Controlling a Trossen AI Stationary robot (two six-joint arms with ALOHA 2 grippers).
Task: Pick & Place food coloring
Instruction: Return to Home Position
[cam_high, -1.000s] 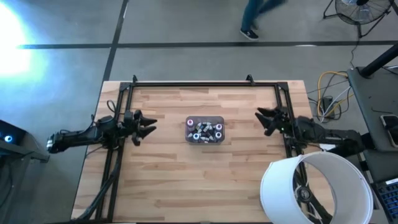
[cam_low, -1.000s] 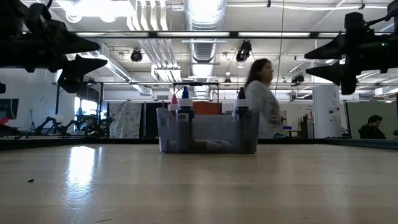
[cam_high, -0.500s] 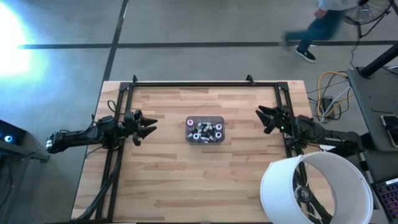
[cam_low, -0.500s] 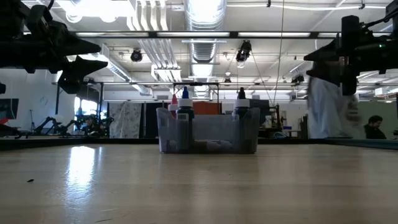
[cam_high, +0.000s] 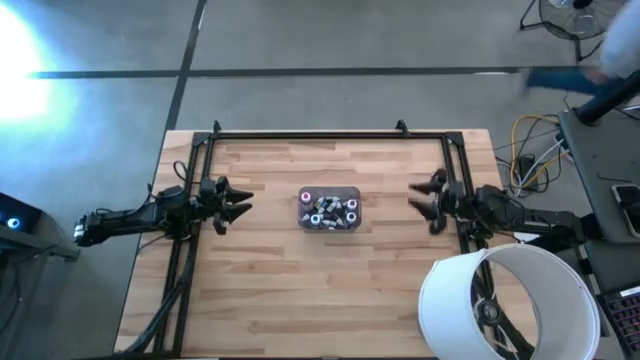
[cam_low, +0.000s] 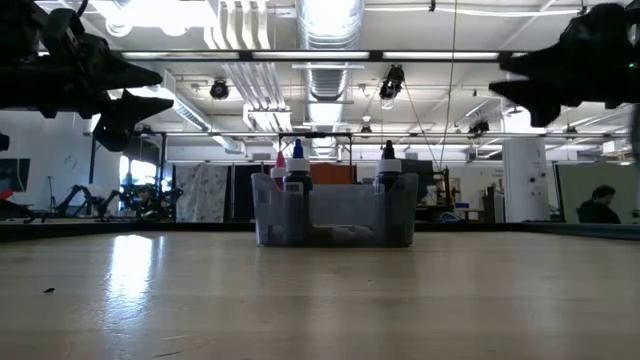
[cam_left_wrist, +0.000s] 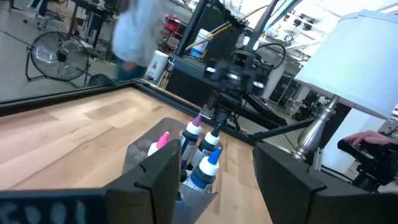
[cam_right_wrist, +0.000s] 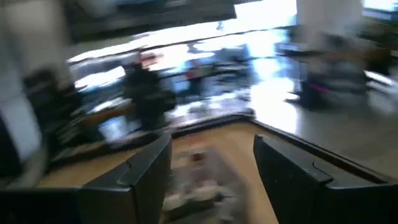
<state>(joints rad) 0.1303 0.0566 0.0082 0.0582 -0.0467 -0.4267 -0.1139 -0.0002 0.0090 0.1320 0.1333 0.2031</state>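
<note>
A small grey tray sits at the table's middle, and the food coloring bottles stand and lie inside it. In the low view, blue, red and dark caps stick up above the tray's wall. My left gripper hovers open over the table's left part, pointing level at the tray. My right gripper hovers open to the tray's right, also pointing at it. Both are well above the table and apart from the tray, as the low view shows for the left gripper and the right gripper. The left wrist view shows the bottles between its fingers' lines of sight.
A black frame runs along the table's far edge and sides. A white lampshade stands at the near right corner, close to my right arm. Bare wood lies all around the tray. A person passes on the floor beyond the far right.
My right gripper has rolled about its own pointing line and swung slightly toward the table's near edge, staying open. The tray and bottles have not moved. A person has walked rightward beyond the far edge.
</note>
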